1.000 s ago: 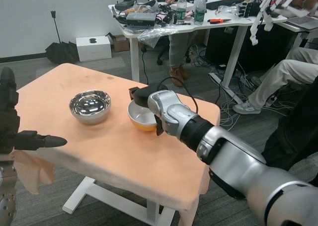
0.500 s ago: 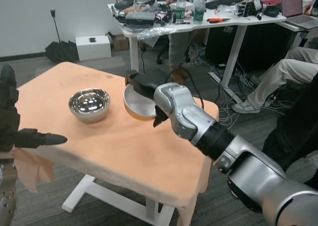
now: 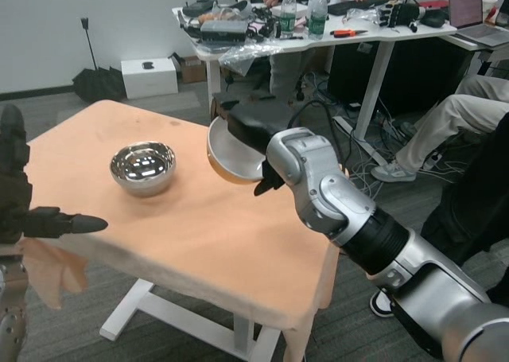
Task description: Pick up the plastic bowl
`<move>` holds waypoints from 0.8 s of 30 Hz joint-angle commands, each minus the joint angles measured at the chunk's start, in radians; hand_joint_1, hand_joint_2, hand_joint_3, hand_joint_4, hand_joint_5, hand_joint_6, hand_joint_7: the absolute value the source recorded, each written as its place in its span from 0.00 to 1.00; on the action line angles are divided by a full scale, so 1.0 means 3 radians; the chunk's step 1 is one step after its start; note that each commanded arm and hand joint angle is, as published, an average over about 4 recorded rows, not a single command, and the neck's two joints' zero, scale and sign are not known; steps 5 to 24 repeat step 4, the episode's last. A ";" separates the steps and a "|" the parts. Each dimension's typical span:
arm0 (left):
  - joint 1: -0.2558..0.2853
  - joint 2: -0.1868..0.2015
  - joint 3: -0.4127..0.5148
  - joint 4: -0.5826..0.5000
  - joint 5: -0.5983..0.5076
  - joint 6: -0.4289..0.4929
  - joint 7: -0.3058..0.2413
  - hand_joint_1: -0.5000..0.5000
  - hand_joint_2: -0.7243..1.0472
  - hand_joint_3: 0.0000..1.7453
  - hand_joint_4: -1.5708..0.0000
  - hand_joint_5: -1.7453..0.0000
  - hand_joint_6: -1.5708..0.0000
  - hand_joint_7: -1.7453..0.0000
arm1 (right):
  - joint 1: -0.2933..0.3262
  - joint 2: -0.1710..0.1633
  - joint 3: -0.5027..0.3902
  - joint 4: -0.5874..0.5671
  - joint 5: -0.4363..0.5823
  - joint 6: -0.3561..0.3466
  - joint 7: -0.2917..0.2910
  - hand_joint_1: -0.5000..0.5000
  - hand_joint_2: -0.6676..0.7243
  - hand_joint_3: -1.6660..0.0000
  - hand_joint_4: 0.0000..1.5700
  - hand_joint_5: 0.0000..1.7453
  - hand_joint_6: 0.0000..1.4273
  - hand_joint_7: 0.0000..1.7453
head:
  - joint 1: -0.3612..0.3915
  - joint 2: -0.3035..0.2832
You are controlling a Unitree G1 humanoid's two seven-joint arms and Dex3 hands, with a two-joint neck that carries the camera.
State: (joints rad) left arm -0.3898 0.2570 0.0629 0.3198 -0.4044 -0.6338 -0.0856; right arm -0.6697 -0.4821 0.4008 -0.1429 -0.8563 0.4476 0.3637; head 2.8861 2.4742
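1. Nearest, off the desk's left edge: left hand (image 3: pixel 24 211), black, holding nothing, one finger stretched out level over the desk's left side, the others upright.
2. Desk (image 3: pixel 199 243): covered in a peach cloth that hangs over its edges, on a white frame.
3. Steel bowl (image 3: pixel 144 169): polished, upright, resting on the desk's left half, well apart from both hands.
4. Right forearm: silver, reaching in from the lower right corner of the view across the desk's right edge.
5. Right hand (image 3: pixel 253 131): black, clamped over the upper rim of the plastic bowl.
6. Plastic bowl (image 3: pixel 232 151): white inside, orange outside; lifted clear of the desk and tipped on edge so its opening faces up and to the right, above the desk's far right part.
7. Far side of the room: a white box (image 3: pixel 149 76) on the floor by the wall; a cluttered work table (image 3: pixel 318 36) with water bottles (image 3: pixel 291 10); a seated person's legs (image 3: pixel 461 123) at right.
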 commanded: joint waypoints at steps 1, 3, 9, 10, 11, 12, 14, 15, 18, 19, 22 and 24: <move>0.0019 0.0028 0.0018 0.0031 -0.0002 -0.0004 -0.0004 0.00 0.35 0.03 1.00 1.00 1.00 1.00 | 0.0097 -0.0065 -0.0099 -0.0189 -0.0070 0.0055 0.0028 0.00 0.05 0.05 0.71 0.89 0.74 0.95 | -0.0031 0.0222; 0.0008 0.0029 0.0005 0.0033 -0.0002 -0.0006 -0.0018 0.00 0.35 0.04 1.00 1.00 1.00 1.00 | 0.0138 -0.0084 -0.0119 -0.0289 -0.0073 0.0081 0.0039 0.00 0.05 0.05 0.71 0.89 0.74 0.95 | 0.0022 0.0547; 0.0006 0.0029 0.0002 0.0033 -0.0002 -0.0006 -0.0022 0.00 0.35 0.03 1.00 1.00 1.00 1.00 | 0.0146 -0.0089 -0.0122 -0.0311 -0.0074 0.0090 0.0042 0.00 0.05 0.05 0.71 0.89 0.74 0.95 | 0.0040 0.0647; 0.0006 0.0029 0.0002 0.0033 -0.0002 -0.0006 -0.0022 0.00 0.35 0.03 1.00 1.00 1.00 1.00 | 0.0146 -0.0089 -0.0122 -0.0311 -0.0074 0.0090 0.0042 0.00 0.05 0.05 0.71 0.89 0.74 0.95 | 0.0040 0.0647; 0.0006 0.0029 0.0002 0.0033 -0.0002 -0.0006 -0.0022 0.00 0.35 0.03 1.00 1.00 1.00 1.00 | 0.0146 -0.0089 -0.0122 -0.0311 -0.0074 0.0090 0.0042 0.00 0.05 0.05 0.71 0.89 0.74 0.95 | 0.0040 0.0647; 0.0006 0.0029 0.0002 0.0033 -0.0002 -0.0006 -0.0022 0.00 0.35 0.03 1.00 1.00 1.00 1.00 | 0.0146 -0.0089 -0.0122 -0.0311 -0.0074 0.0090 0.0042 0.00 0.05 0.05 0.71 0.89 0.74 0.95 | 0.0040 0.0647; 0.0006 0.0029 0.0002 0.0033 -0.0002 -0.0006 -0.0022 0.00 0.35 0.03 1.00 1.00 1.00 1.00 | 0.0146 -0.0089 -0.0122 -0.0311 -0.0074 0.0090 0.0042 0.00 0.05 0.05 0.71 0.89 0.74 0.95 | 0.0040 0.0647; 0.0006 0.0029 0.0002 0.0033 -0.0002 -0.0006 -0.0022 0.00 0.35 0.03 1.00 1.00 1.00 1.00 | 0.0146 -0.0089 -0.0122 -0.0311 -0.0074 0.0090 0.0042 0.00 0.05 0.05 0.71 0.89 0.74 0.95 | 0.0040 0.0647; 0.0006 0.0029 0.0002 0.0033 -0.0002 -0.0006 -0.0022 0.00 0.35 0.03 1.00 1.00 1.00 1.00 | 0.0146 -0.0089 -0.0122 -0.0311 -0.0074 0.0090 0.0042 0.00 0.05 0.05 0.71 0.89 0.74 0.95 | 0.0040 0.0647; 0.0006 0.0029 0.0002 0.0033 -0.0002 -0.0006 -0.0022 0.00 0.35 0.03 1.00 1.00 1.00 1.00 | 0.0146 -0.0089 -0.0122 -0.0311 -0.0074 0.0090 0.0042 0.00 0.05 0.05 0.71 0.89 0.74 0.95 | 0.0040 0.0647; 0.0006 0.0029 0.0002 0.0033 -0.0002 -0.0006 -0.0022 0.00 0.35 0.03 1.00 1.00 1.00 1.00 | 0.0146 -0.0089 -0.0122 -0.0311 -0.0074 0.0090 0.0042 0.00 0.05 0.05 0.71 0.89 0.74 0.95 | 0.0040 0.0647; 0.0006 0.0029 0.0002 0.0033 -0.0002 -0.0006 -0.0022 0.00 0.35 0.03 1.00 1.00 1.00 1.00 | 0.0146 -0.0089 -0.0122 -0.0311 -0.0074 0.0090 0.0042 0.00 0.05 0.05 0.71 0.89 0.74 0.95 | 0.0040 0.0647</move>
